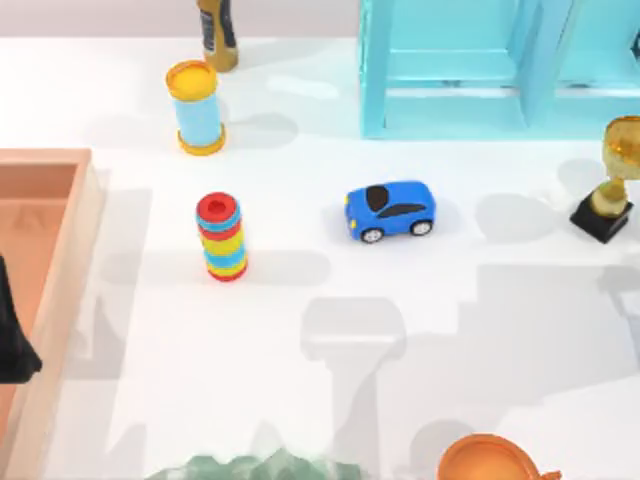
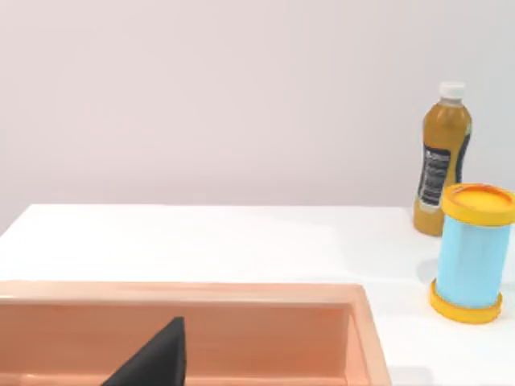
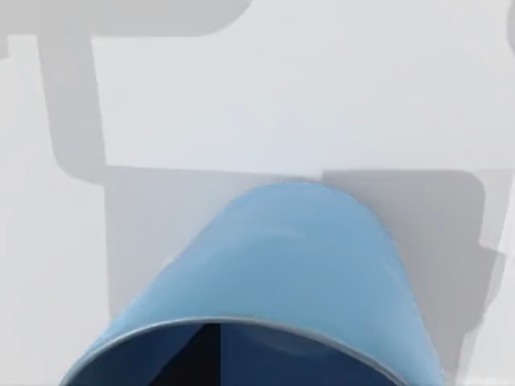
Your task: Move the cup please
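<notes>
The top view looked down at a slant on the white counter [image 1: 300, 400]. The left wrist view sat low, facing the far wall, sharing the yellow-rimmed light-blue cylinder [image 1: 197, 108] [image 2: 471, 253]. The right wrist view hung close above a plain blue tumbler [image 3: 273, 281].

Setting: a rendered tabletop test scene, not a lived-in room
Surface: plain white table [image 1: 480, 330] against a bare pale wall [image 2: 225, 96]
Props: toy car [image 1: 390, 211], stacked coloured rings [image 1: 221, 237], light-blue cylinder with yellow rims [image 1: 196, 107], juice bottle [image 2: 443, 159], gold trophy [image 1: 612, 180]
Furniture: turquoise shelf [image 1: 480, 65], wooden tray [image 1: 45, 260]
</notes>
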